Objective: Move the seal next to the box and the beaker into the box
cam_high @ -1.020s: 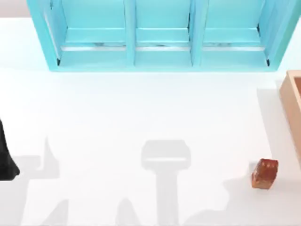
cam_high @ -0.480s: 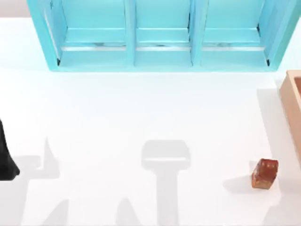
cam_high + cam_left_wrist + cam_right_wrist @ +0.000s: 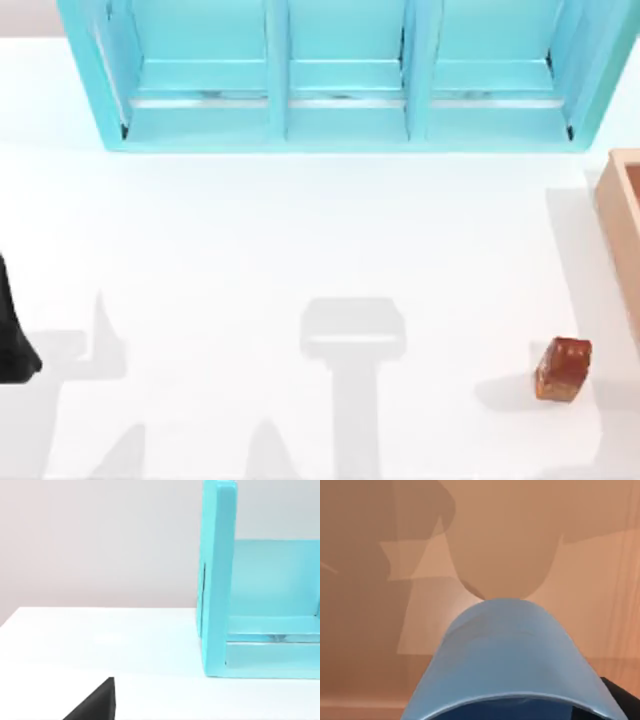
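The seal (image 3: 563,369), a reddish-brown block, stands on the white table at the right, just short of the tan box (image 3: 622,205) at the table's right edge. In the right wrist view the blue beaker (image 3: 512,655) hangs close under the camera, above the box's brown floor (image 3: 380,580), where it casts a round shadow. My right gripper (image 3: 520,715) holds the beaker, with a dark bit of one finger (image 3: 622,700) showing beside it. My left arm (image 3: 12,340) is parked at the table's far left edge.
A large turquoise shelf unit (image 3: 340,80) spans the back of the table, and its side wall (image 3: 217,580) is also in the left wrist view. White tabletop (image 3: 300,240) stretches between the shelf, the left arm and the seal.
The arm's shadow beside the seal has drawn off to the right and shrunk. The seal and the left arm have not moved.
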### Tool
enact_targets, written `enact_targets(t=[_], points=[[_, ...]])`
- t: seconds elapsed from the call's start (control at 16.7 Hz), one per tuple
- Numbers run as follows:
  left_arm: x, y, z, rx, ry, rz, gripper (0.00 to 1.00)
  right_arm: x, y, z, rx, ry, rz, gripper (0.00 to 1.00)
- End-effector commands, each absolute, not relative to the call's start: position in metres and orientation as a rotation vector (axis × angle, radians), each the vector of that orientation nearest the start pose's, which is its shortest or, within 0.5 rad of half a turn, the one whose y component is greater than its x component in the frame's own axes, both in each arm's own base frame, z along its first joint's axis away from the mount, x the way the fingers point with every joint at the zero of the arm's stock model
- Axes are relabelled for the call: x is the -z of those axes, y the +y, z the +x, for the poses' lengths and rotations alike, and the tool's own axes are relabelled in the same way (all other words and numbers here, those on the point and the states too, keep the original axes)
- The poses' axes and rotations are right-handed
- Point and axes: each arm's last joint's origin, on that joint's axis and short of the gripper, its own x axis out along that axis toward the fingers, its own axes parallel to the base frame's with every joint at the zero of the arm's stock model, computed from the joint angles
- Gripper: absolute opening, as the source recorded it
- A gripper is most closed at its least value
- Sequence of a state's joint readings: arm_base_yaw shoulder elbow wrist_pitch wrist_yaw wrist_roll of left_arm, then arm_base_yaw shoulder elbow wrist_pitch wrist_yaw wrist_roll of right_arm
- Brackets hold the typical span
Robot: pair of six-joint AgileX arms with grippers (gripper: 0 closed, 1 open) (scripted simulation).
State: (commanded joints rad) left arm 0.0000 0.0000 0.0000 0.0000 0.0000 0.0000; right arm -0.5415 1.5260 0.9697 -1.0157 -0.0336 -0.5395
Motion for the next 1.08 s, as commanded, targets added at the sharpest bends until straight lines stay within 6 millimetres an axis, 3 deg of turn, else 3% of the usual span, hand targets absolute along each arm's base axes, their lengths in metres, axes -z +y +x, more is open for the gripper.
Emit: enact_targets(t=[0.18, 0.42, 1.08], points=[[-0.160, -0.001, 0.106, 0.000, 0.000, 0.000, 1.00, -0.166, -0.125, 0.217, -0.018, 1.556, 0.030, 0.00], [-0.160, -0.001, 0.106, 0.000, 0.000, 0.000, 1.00, -0.164, -0.125, 0.216, -0.018, 1.557, 0.031, 0.00], [-0.160, -0.001, 0.106, 0.000, 0.000, 0.000, 1.00, -0.164, -0.125, 0.216, -0.018, 1.557, 0.031, 0.83]])
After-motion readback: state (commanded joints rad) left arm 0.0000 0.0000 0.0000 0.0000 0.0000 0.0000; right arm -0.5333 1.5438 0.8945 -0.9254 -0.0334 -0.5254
